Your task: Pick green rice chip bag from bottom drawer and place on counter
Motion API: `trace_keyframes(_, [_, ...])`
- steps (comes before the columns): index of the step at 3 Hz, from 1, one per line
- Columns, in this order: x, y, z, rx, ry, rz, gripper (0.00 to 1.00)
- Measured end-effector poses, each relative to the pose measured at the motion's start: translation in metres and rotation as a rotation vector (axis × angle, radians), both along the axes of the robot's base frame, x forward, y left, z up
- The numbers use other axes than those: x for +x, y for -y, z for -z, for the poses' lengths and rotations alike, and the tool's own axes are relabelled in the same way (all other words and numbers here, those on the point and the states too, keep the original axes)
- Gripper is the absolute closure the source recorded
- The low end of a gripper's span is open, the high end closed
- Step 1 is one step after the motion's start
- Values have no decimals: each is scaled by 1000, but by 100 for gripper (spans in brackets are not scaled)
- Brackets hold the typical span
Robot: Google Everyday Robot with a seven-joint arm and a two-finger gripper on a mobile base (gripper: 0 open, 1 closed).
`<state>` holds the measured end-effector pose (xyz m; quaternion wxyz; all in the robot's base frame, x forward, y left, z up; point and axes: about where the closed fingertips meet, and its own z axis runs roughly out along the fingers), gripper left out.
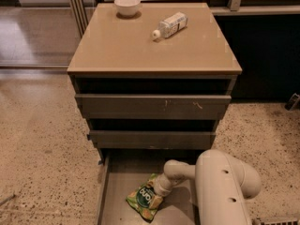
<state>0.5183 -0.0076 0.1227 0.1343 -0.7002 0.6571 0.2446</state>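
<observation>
The green rice chip bag (144, 201) lies flat in the open bottom drawer (117, 191), near its middle. My gripper (158, 189) reaches down into the drawer from the white arm at the lower right and sits at the bag's upper right edge, touching it. The beige counter (140, 46) tops the cabinet above.
A white bowl (127, 5) stands at the counter's back left. A white bottle with a label (169, 26) lies on its side at the back middle. Two upper drawers (152, 106) stick out slightly. Speckled floor surrounds the cabinet.
</observation>
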Motion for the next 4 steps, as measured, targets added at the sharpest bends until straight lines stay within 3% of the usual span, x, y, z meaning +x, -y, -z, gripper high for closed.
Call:
trace_keyframes(1, [0,0,0,0,0,0,89])
trace_keyframes(2, [0,0,0,0,0,0,100])
trace_keyframes(3, [0,0,-3,0,0,0,100])
trace_keyframes(4, [10,3,-40,89,2,20,100])
